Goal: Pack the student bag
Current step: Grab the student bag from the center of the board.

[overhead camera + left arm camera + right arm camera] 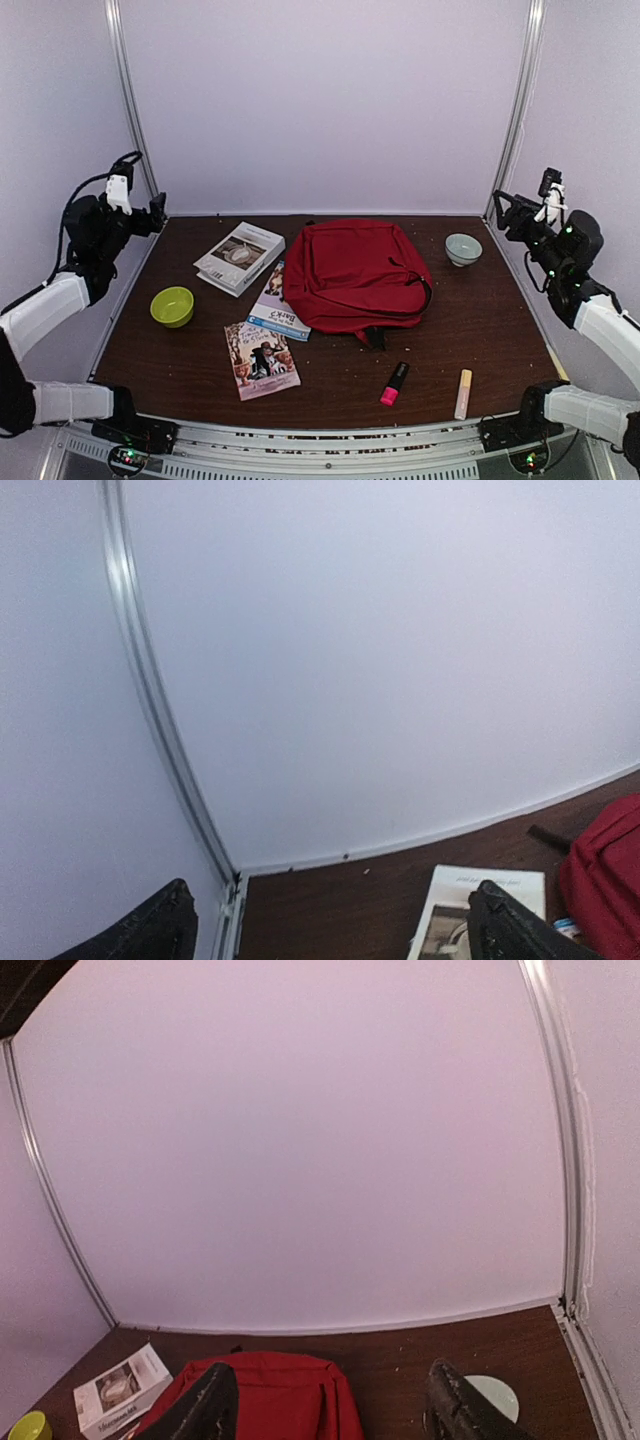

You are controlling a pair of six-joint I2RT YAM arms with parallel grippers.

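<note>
The red student bag (352, 275) lies flat at the middle of the brown table, with a black strap at its near edge. It also shows in the right wrist view (275, 1400) and at the right edge of the left wrist view (610, 875). My left gripper (158, 213) is raised at the far left, well apart from the bag; its fingers stand wide apart and empty in the left wrist view (330, 930). My right gripper (500, 205) is raised at the far right, open and empty in the right wrist view (330, 1410).
A white book (240, 257), a blue-white book (280, 300) and a picture book (260, 358) lie left of the bag. A green bowl (172, 306) sits at the left, a pale bowl (463, 248) at the back right. A pink marker (394, 383) and a cream marker (464, 393) lie near the front.
</note>
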